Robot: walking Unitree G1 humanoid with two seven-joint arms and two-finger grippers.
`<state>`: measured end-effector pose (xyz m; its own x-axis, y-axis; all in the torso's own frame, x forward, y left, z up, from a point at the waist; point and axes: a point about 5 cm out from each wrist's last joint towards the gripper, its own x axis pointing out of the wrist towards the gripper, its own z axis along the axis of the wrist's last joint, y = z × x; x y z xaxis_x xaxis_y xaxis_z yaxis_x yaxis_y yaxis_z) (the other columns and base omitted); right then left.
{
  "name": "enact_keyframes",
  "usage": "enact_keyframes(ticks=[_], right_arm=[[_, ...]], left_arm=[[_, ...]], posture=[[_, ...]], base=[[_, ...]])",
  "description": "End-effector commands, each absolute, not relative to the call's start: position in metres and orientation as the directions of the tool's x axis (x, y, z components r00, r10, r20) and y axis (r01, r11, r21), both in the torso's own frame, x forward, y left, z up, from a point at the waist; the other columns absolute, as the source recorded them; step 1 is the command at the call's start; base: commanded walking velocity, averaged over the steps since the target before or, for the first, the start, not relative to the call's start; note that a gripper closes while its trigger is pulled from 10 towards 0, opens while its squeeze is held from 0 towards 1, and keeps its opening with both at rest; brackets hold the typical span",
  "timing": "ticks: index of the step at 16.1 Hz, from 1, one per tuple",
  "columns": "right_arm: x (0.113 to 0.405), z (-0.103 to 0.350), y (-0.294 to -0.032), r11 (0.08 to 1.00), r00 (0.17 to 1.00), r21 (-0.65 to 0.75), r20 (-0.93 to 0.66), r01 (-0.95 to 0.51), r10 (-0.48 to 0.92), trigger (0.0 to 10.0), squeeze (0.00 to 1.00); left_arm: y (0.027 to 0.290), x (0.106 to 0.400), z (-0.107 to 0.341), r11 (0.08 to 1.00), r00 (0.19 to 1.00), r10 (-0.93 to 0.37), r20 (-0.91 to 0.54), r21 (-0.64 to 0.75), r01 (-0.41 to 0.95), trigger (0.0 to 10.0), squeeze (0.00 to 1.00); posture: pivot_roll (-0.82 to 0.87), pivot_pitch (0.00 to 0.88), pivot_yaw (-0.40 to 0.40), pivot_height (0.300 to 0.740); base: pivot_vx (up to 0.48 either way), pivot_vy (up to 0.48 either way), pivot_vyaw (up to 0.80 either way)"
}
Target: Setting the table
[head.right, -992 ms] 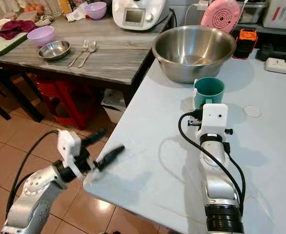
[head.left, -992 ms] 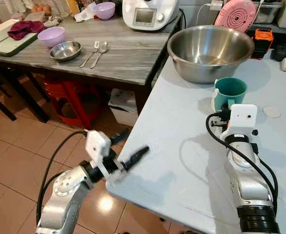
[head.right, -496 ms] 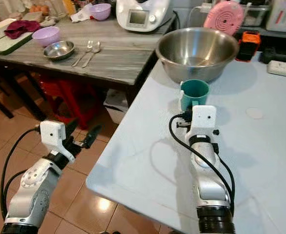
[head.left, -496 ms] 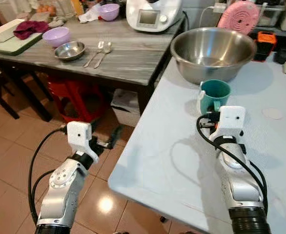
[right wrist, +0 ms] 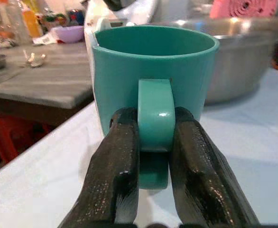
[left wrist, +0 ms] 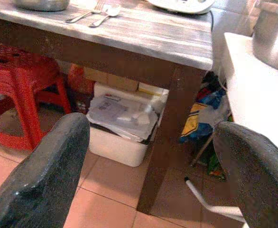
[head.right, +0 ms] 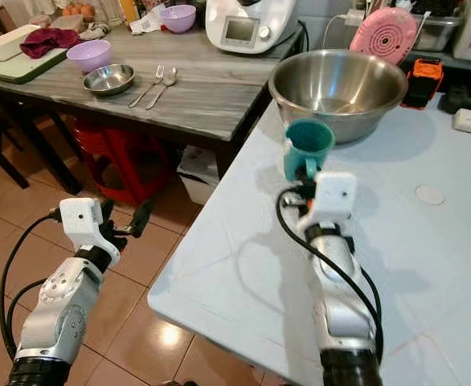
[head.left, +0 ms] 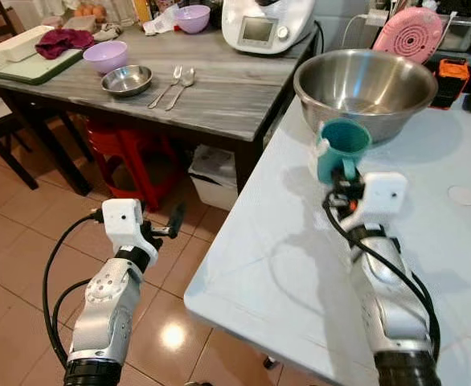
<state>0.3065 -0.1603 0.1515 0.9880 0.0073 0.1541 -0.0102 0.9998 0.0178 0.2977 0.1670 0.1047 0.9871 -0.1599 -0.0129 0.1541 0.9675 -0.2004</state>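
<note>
Right wrist view: the right end effector (right wrist: pixel 151 156) pinches the handle of the teal mug (right wrist: pixel 153 71), held upright just above the pale counter (head.left: pixel 300 265). Off its edge over the floor, the left end effector (left wrist: pixel 148 166) hangs wide and idle. Beyond stand a steel mixing bowl (head.left: pixel 364 88) and, farther left, the grey wooden counter (head.left: pixel 219 92) with cutlery (head.left: pixel 175 84).

Silver arms, black cables, white wrist housings

upright teal mug (head.left: pixel 341 149) beside the steel bowl, handle pinched by end effector.
</note>
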Motion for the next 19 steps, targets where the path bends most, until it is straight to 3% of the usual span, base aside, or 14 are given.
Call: enact_keyframes(ticks=[1, 11, 19], right_arm=[[0.3057, 0.1605, -0.156, 0.999, 0.98, 0.02, 0.197, -0.039, 0.035, 10.0, 0.0], [0.3022, 0.1585, -0.1586, 0.999, 0.982, 0.015, 0.188, -0.028, 0.025, 10.0, 0.0], [0.3005, 0.1588, -0.1588, 1.0, 0.98, -0.007, 0.199, -0.022, 0.023, 10.0, 0.0]], left_arm=[[0.1705, 0.2979, 0.1032, 0.973, 0.991, -0.136, -0.016, -0.189, 0.131, 10.0, 0.0], [0.1687, 0.2991, 0.102, 0.972, 0.988, -0.157, 0.0, -0.179, 0.154, 10.0, 0.0], [0.1628, 0.2989, 0.1016, 0.968, 0.985, -0.171, 0.021, -0.182, 0.172, 10.0, 0.0]], posture=[[-0.12, 0.081, 0.087, 0.74], [-0.12, 0.09, 0.087, 0.74], [-0.13, 0.099, 0.094, 0.74]], base=[[0.0, 0.0, 0.0], [0.0, 0.339, -0.69], [0.0, 0.459, 0.0]])
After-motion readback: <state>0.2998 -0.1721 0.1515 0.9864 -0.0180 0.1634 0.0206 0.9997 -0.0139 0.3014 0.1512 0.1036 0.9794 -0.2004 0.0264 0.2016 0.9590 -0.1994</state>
